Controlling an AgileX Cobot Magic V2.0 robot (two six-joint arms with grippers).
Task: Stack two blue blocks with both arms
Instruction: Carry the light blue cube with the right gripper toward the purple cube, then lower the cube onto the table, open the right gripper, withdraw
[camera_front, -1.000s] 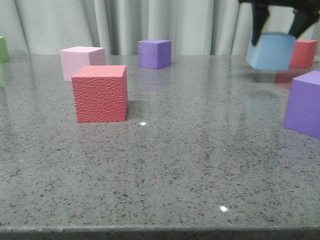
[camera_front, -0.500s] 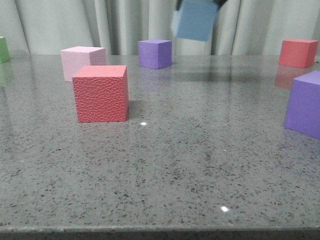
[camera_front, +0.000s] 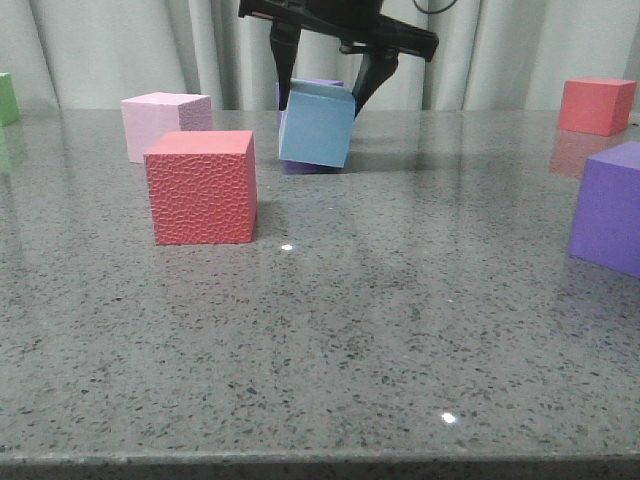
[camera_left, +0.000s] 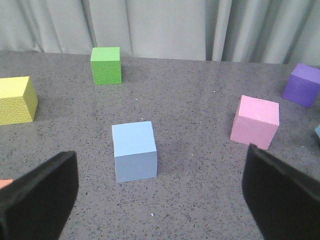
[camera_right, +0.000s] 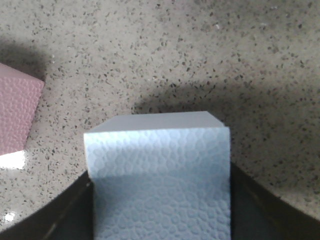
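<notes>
Blue block (camera_front: 317, 126) hangs tilted in our right gripper (camera_front: 325, 62), jaws clenched on its sides — just above the grey table (camera_front: 400, 300), in front of a purple cube (camera_front: 322, 84) and right of the red cube (camera_front: 201, 186). Our left gripper (camera_left: 160, 195) hovers with jaws spread wide and empty — the second blue block (camera_left: 134, 150) sits on the table between them, the pink cube (camera_left: 255, 121) near it.
</notes>
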